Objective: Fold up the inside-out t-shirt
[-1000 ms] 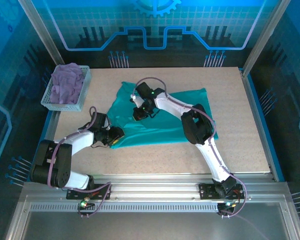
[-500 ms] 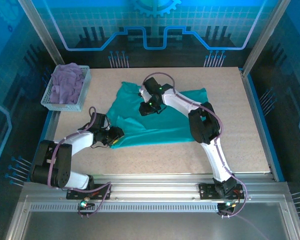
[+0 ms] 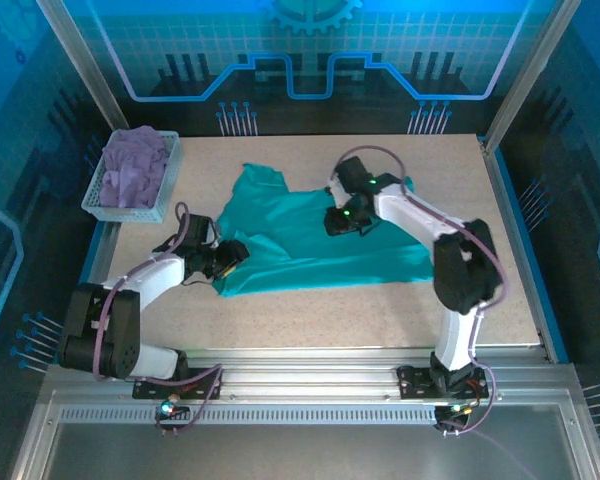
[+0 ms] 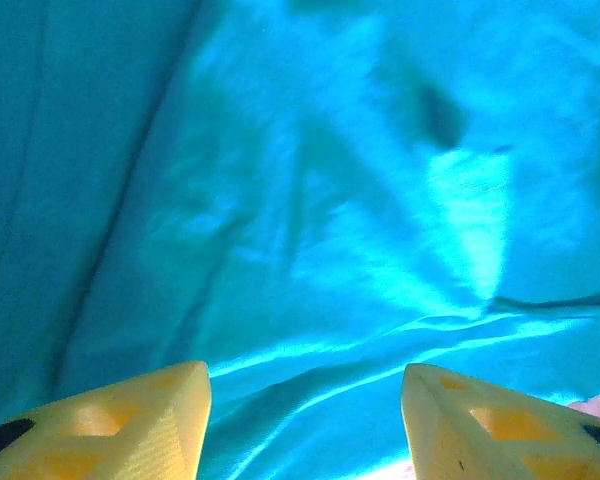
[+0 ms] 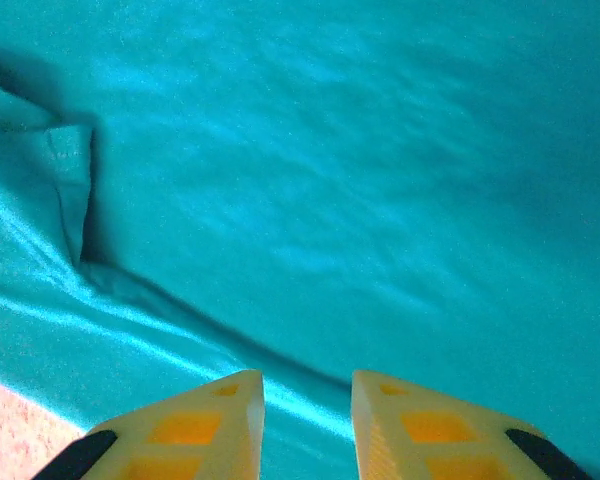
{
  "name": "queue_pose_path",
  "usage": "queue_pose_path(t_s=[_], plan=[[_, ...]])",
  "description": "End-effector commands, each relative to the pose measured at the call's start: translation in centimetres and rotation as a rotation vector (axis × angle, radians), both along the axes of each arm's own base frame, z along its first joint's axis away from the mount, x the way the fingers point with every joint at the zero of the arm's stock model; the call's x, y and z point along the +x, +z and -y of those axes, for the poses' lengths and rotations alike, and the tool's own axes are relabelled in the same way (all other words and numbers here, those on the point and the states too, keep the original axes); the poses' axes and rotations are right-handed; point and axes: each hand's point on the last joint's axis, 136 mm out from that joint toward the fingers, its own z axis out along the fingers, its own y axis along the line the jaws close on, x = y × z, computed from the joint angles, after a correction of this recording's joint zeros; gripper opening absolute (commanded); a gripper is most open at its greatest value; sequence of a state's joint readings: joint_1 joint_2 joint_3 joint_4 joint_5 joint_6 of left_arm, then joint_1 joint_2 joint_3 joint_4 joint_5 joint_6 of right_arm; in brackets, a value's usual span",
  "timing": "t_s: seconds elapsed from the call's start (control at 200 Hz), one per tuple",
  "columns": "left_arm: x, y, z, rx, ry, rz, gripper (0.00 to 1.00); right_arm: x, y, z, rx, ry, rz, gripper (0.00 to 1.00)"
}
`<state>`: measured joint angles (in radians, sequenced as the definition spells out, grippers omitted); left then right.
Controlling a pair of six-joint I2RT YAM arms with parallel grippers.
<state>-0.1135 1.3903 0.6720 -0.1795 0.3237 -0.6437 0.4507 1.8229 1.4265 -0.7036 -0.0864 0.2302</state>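
Your right arm has swung from the left-centre of the inside-out t-shirt (image 3: 300, 245) toward its far right part, and the left arm has barely shifted.

From the top camera you see the teal shirt spread flat mid-table (image 3: 500, 300), the right gripper (image 3: 342, 222) over its middle and the left gripper (image 3: 230, 258) at its near left edge; a basket (image 3: 98, 210) of lavender cloth (image 3: 135, 170) sits well apart at the far left. On your left wrist camera the left gripper (image 4: 305, 420) has its jaws wide apart over rippled teal cloth, nothing between them. On your right wrist camera the right gripper (image 5: 305, 420) shows a narrow gap between its jaws, apparently empty, though the cloth lies close beneath, with a folded hem (image 5: 70, 170) to the left.
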Motion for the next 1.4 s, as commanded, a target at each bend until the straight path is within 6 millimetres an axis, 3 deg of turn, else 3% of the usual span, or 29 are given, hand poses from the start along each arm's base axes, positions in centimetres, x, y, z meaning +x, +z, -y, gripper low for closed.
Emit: queue_pose_path(t_s=[0.0, 0.075, 0.245, 0.405, 0.525, 0.605, 0.715, 0.83, 0.89, 1.06, 1.195, 1.311, 1.396], plan=[[1.9, 3.4, 1.1, 0.029, -0.053, 0.122, 0.55, -0.9, -0.3, 4.2, 0.005, -0.078, 0.004, 0.31], [2.8, 4.2, 3.4, 0.024, -0.109, 0.164, 0.54, -1.6, -1.0, 6.1, 0.015, -0.127, -0.014, 0.32], [5.6, 2.4, 7.7, -0.006, -0.178, 0.129, 0.47, -2.8, -3.6, 10.9, 0.001, -0.29, -0.097, 0.32], [8.4, -1.2, 8.1, 0.043, -0.168, 0.072, 0.43, -3.6, -6.1, 14.0, -0.056, -0.397, -0.189, 0.3], [9.7, -3.3, 8.5, 0.053, -0.174, 0.042, 0.43, -4.4, -7.5, 15.0, -0.084, -0.427, -0.248, 0.28], [10.3, -3.3, 9.2, 0.025, -0.191, 0.044, 0.44, -4.9, -7.8, 15.1, -0.094, -0.432, -0.258, 0.28], [10.3, -1.8, 9.6, 0.001, -0.203, 0.078, 0.48, -5.5, -8.1, 15.8, -0.126, -0.442, -0.268, 0.28], [8.6, 0.6, 8.3, 0.016, -0.182, 0.135, 0.53, -6.2, -8.9, 16.8, -0.153, -0.465, -0.309, 0.28], [7.0, 0.7, 7.2, 0.034, -0.161, 0.128, 0.55, -6.5, -9.3, 17.0, -0.159, -0.47, -0.335, 0.28], [1.5, -3.4, 3.3, 0.058, -0.076, -0.053, 0.55, -8.7, -10.3, 17.0, -0.183, -0.47, -0.433, 0.26], [-2.6, -6.1, 1.7, 0.053, -0.043, -0.148, 0.54, -10.9, -10.7, 16.5, -0.174, -0.48, -0.491, 0.25], [-6.6, -6.8, 1.4, 0.026, -0.035, -0.219, 0.54, -13.1, -10.5, 16.3, -0.158, -0.502, -0.518, 0.24], [-8.6, -5.7, 0.8, 0.02, -0.007, -0.211, 0.54, -14.2, -9.4, 15.7, -0.124, -0.517, -0.493, 0.23]])
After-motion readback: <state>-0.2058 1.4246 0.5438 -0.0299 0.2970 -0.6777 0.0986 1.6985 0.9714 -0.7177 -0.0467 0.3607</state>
